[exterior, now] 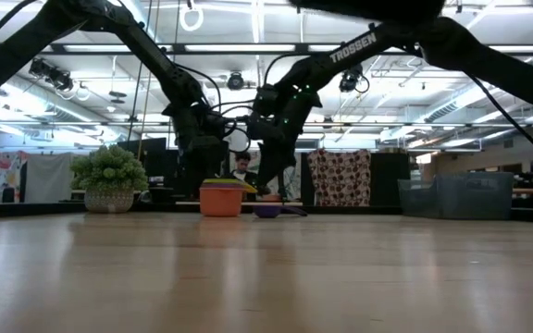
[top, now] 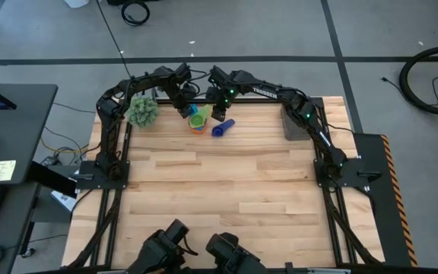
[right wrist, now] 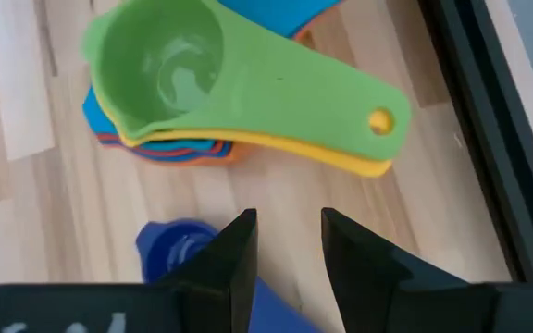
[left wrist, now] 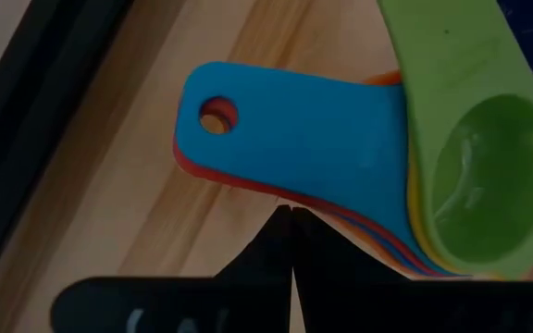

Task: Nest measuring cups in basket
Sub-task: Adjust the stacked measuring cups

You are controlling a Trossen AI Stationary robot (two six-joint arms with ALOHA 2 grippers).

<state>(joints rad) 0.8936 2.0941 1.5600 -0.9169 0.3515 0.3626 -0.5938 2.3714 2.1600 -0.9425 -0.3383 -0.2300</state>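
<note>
A nested stack of measuring cups [top: 198, 119] stands on the table near its far edge, green cup [right wrist: 160, 65] on top and orange at the bottom [exterior: 221, 200]. The handles fan out: green and yellow one way, the light blue handle [left wrist: 285, 120] another. The dark blue cup [top: 221, 128] lies alone on the table right of the stack. My left gripper [left wrist: 290, 222] is shut, its tips at the edge of the light blue and red handles. My right gripper [right wrist: 287, 236] is open just above the dark blue cup [right wrist: 176, 245]. The grey basket [top: 295, 122] stands to the right. My left gripper's shut fingertips [left wrist: 280, 217] come slanting down at the side edge of the fanned handles [left wrist: 248, 180]; I cannot tell whether they touch. My right gripper's fingers [right wrist: 239, 245] stand over the dark blue cup's handle [right wrist: 271, 310], pointing down; whether they touch it cannot be told.
A fuzzy green plant ball [top: 142, 111] sits left of the stack, close to the left arm. The black arm frames run along the table's left and right sides. Bare wooden table [top: 219, 190] stretches toward the near edge.
</note>
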